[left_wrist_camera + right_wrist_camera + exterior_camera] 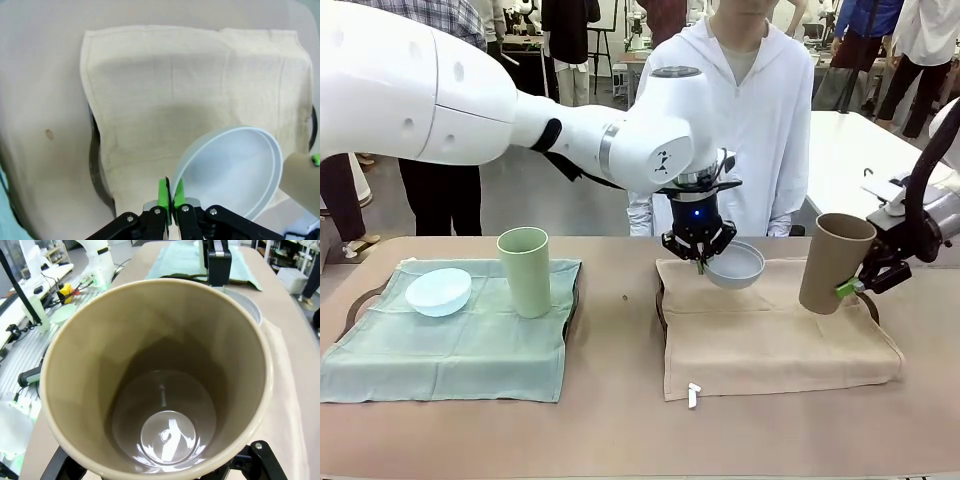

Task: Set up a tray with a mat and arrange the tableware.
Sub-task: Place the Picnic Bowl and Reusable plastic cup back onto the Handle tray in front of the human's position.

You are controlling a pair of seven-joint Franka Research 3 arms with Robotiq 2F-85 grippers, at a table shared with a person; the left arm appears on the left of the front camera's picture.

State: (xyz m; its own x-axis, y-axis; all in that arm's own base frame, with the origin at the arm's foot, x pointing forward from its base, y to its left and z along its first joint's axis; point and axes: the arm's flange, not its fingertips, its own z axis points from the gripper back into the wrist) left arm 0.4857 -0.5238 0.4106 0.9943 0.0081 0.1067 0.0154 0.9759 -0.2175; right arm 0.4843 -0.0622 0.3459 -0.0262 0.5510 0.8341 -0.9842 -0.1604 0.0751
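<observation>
Tan-brown cup (pixel 160 375) hiding right pincer (pixel 855 285)

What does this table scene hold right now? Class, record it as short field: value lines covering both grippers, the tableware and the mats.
left gripper: shut on the rim of the white-grey bowl, held tilted above the beige mat
right gripper: grips the tan-brown cup, tilted, at the beige mat's right end
green mat: carries the pale blue bowl and the upright pale green cup
person: stands at the table's far side
</observation>
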